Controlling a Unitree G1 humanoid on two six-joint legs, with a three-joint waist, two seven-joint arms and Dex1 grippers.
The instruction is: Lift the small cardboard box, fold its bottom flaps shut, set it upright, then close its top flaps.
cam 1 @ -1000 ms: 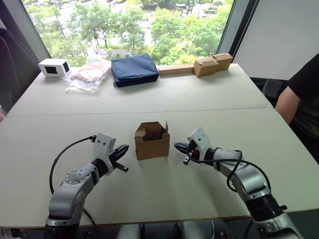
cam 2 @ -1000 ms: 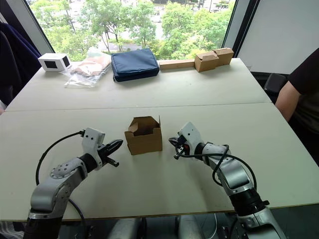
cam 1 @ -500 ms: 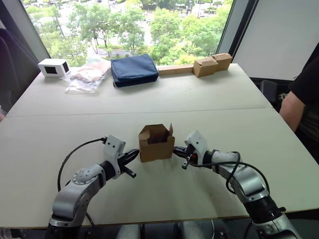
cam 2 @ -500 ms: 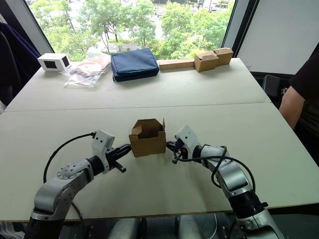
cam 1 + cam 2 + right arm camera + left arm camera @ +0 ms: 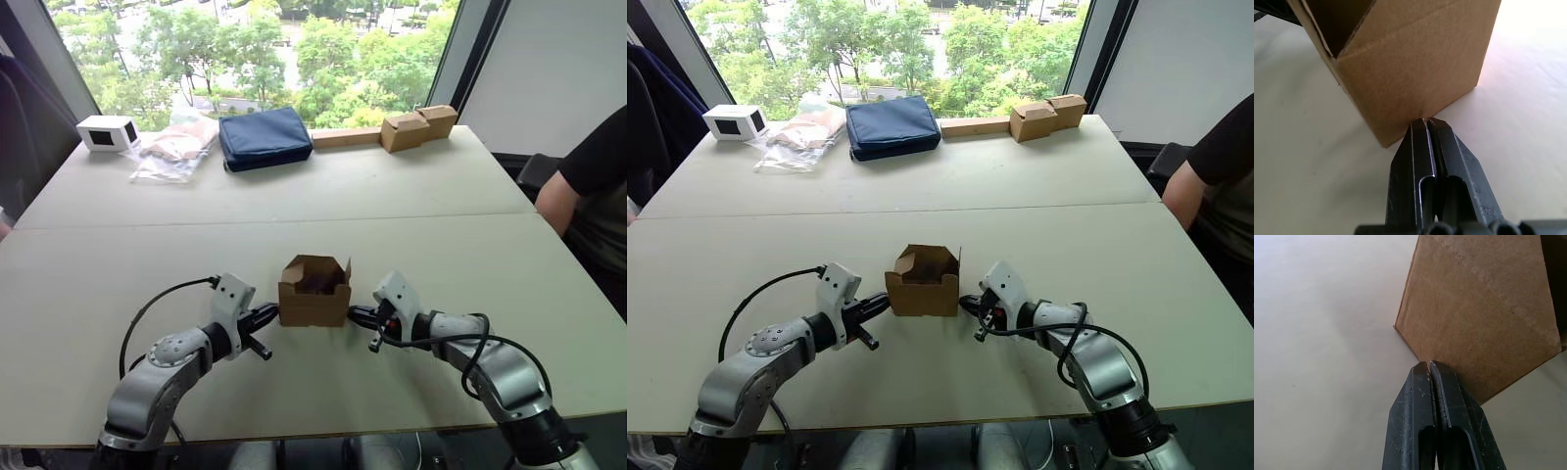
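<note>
The small cardboard box (image 5: 313, 302) is standing on the bench (image 5: 411, 176), near its front edge, with its open end facing up. I am pressing on it from both sides. My left pincer (image 5: 1429, 363) is pressed together and its tip is touching the left wall of the box, low down. My right pincer (image 5: 1424, 120) is also pressed together, and its tip is touching the right wall. The top flaps (image 5: 926, 260) are standing up, not folded.

Small cardboard box (image 5: 314, 293) upright on table, top flaps (image 5: 321, 269) seemingly open
</note>
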